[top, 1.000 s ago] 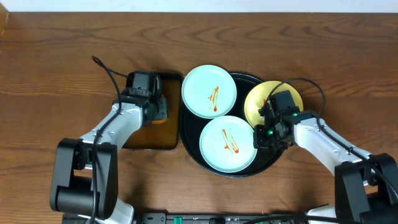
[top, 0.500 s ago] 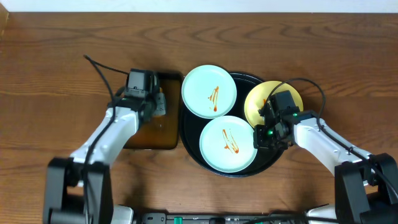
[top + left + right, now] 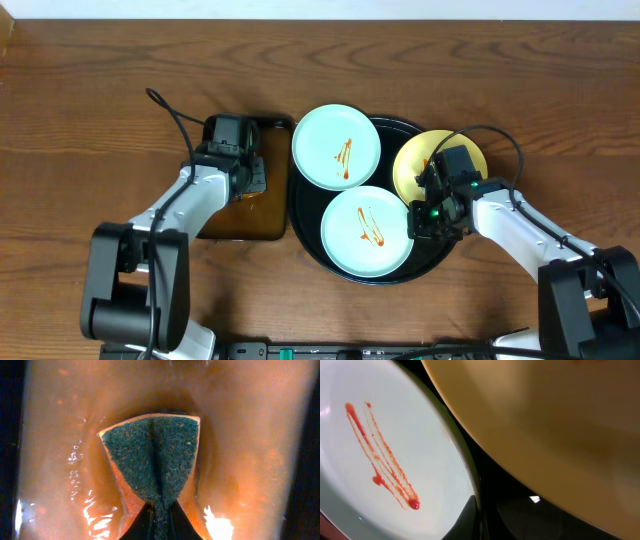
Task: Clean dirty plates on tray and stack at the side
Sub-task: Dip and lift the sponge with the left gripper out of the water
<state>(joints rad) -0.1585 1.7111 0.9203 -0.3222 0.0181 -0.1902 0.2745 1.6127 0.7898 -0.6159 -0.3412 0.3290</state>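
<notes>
The large round glossy black tray (image 3: 300,238) with a raised rim sat just right of centre in the overhead frame, on the dark-brown wood-grain tabletop (image 3: 100,90). Three small round glossy plates lay in it. A first pale blue plate (image 3: 330,140) was at its upper left, a second pale blue plate (image 3: 350,245) at its bottom, and a pale yellow plate (image 3: 410,165) at its upper right, partly hidden by the right arm. Each blue plate carried thin orange-red sauce squiggles (image 3: 345,158).

The right gripper (image 3: 420,200) was at the rim of the second pale blue plate, next to the pale yellow plate. In the right wrist view its dark fingertips (image 3: 470,520) were closed on the blue plate's rim. The blue plate's rim ran in between them and the yellow plate's edge crossed the upper right.

A smaller rectangular brown tray (image 3: 240,222) lay just beside the black tray, left of centre. The left gripper (image 3: 252,178) was over its upper left to middle part. In the left wrist view it was clenched on a sponge (image 3: 152,455) with a dark green scouring face and an orange body. The pinch at the near edge creased the face down the middle. The brown tray's floor around it looked wet and shiny.
</notes>
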